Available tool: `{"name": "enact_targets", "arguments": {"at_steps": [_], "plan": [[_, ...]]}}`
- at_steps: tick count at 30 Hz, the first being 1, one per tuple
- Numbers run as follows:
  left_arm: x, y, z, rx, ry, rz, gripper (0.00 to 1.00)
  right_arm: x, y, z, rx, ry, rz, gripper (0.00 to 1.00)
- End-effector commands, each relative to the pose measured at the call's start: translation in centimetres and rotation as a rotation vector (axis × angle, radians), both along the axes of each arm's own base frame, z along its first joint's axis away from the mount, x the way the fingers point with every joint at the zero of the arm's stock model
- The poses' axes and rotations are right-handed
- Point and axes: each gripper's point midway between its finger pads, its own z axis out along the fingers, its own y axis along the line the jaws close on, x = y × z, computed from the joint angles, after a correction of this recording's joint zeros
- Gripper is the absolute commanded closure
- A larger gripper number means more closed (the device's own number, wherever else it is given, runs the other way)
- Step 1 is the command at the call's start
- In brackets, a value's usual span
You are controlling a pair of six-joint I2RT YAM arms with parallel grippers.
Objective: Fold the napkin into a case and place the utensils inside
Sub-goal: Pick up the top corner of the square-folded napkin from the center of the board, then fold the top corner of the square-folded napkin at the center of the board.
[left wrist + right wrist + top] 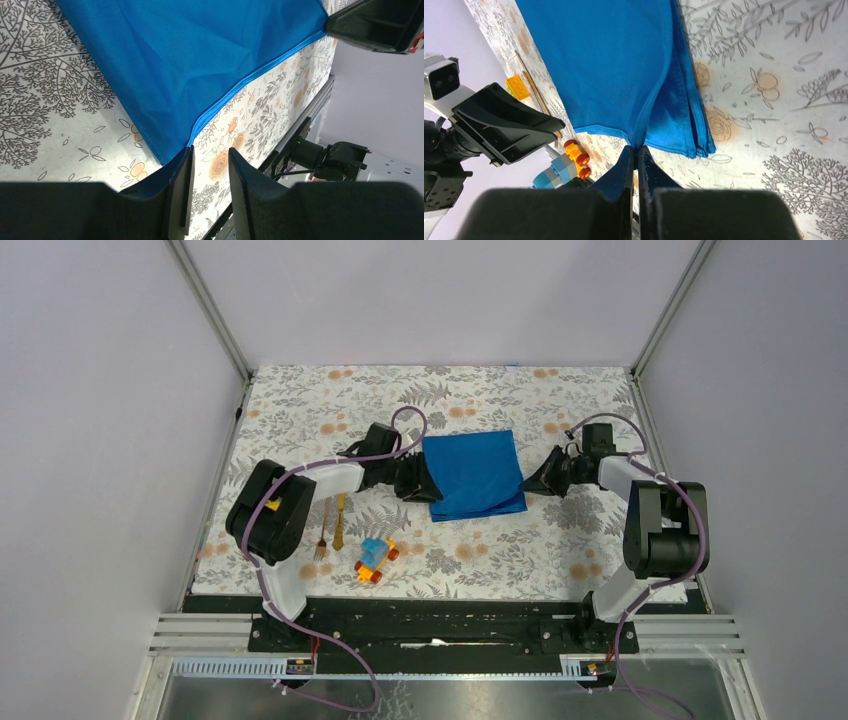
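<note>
**Soft, Even Light; Blur Only Close to the Lenses**

Looks bright and diffuse in the overhead view, as if lit from above, with the plain pale grey walls [100, 440] evenly toned. Leaves shadows on the white tablecloth printed with grey leaves and orange flowers [300, 410] faint and soft-edged. Renders the bright blue square of soft cloth [474, 475] saturated, shading darker in its creases and in the layered fold seen from the right wrist. Goes soft and out of focus at the bottom of both wrist views, on the left gripper [212, 152] and the right gripper [635, 148], both nearly featureless black. Holds leaf print and cloth hem crisp farther off.
</note>
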Motion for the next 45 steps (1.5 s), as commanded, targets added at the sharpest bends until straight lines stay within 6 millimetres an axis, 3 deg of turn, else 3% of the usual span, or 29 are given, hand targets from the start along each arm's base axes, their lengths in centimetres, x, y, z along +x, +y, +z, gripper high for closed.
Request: {"name": "enact_targets", "arguments": {"at_steps": [1,11,25,30,40,45], "plan": [[0.2,-0.2,-0.5,-0.011,-0.015,-0.004,0.66,1.8,0.8,1.5,-0.052,-0.088,0.076,1.0],[-1.1,0.4,-3.5,0.026,0.035,0.003,0.76,5.2,8.5,1.7,-0.057,-0.127,0.26,1.0],[-2.3,1.1,-5.9,0.055,0.069,0.023,0.79,12.5,19.9,1.2,0.101,-0.186,0.367,1.0],[-2.5,1.3,-6.1,0.062,0.069,0.031,0.8,13.7,21.6,1.0,0.115,-0.221,0.377,1.0],[-2.7,1.5,-5.9,0.061,0.058,0.044,0.8,15.1,22.3,-0.5,0.122,-0.226,0.381,1.0],[-2.6,1.7,-4.8,0.052,0.03,0.06,0.74,15.4,22.5,-0.7,0.13,-0.235,0.391,0.99]]}}
